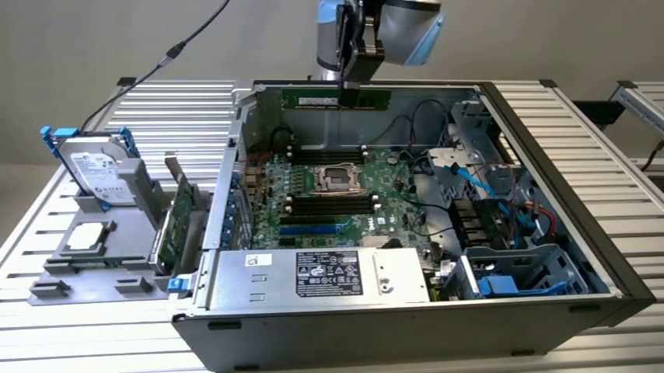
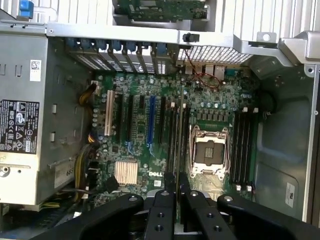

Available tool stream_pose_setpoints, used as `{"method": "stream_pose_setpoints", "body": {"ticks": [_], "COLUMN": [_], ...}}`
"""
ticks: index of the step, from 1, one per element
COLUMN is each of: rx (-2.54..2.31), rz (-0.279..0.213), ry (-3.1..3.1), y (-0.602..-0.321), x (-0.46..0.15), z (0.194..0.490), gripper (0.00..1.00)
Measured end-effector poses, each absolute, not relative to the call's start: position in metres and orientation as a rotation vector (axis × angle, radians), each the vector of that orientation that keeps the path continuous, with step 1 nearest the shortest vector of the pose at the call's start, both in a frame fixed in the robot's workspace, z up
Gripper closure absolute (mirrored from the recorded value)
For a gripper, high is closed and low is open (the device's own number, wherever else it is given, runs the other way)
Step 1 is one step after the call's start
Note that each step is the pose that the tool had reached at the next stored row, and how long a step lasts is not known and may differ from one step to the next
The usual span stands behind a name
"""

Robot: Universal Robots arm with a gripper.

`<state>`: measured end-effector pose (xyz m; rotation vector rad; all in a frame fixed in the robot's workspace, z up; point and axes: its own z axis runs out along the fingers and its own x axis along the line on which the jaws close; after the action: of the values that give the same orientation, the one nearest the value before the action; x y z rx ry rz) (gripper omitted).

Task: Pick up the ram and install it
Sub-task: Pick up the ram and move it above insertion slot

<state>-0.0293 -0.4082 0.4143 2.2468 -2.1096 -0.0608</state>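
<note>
The gripper (image 1: 352, 92) hangs over the open computer case (image 1: 571, 203) with its fingers (image 2: 169, 184) clamped on the ram (image 1: 307, 99), which sits pinched at its middle between them, level and on edge, above the motherboard (image 1: 400, 186) near the case's far wall.

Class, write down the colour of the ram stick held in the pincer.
Green; the ram shows best in the exterior view.
</note>
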Motion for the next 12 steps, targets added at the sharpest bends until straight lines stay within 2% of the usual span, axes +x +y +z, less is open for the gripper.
{"method": "stream_pose_setpoints", "body": {"ticks": [12], "rx": [2.254], "rz": [-0.076], "ry": [-2.116], "y": [-0.381], "x": [-0.016], "z": [0.4], "gripper": [0.86]}}
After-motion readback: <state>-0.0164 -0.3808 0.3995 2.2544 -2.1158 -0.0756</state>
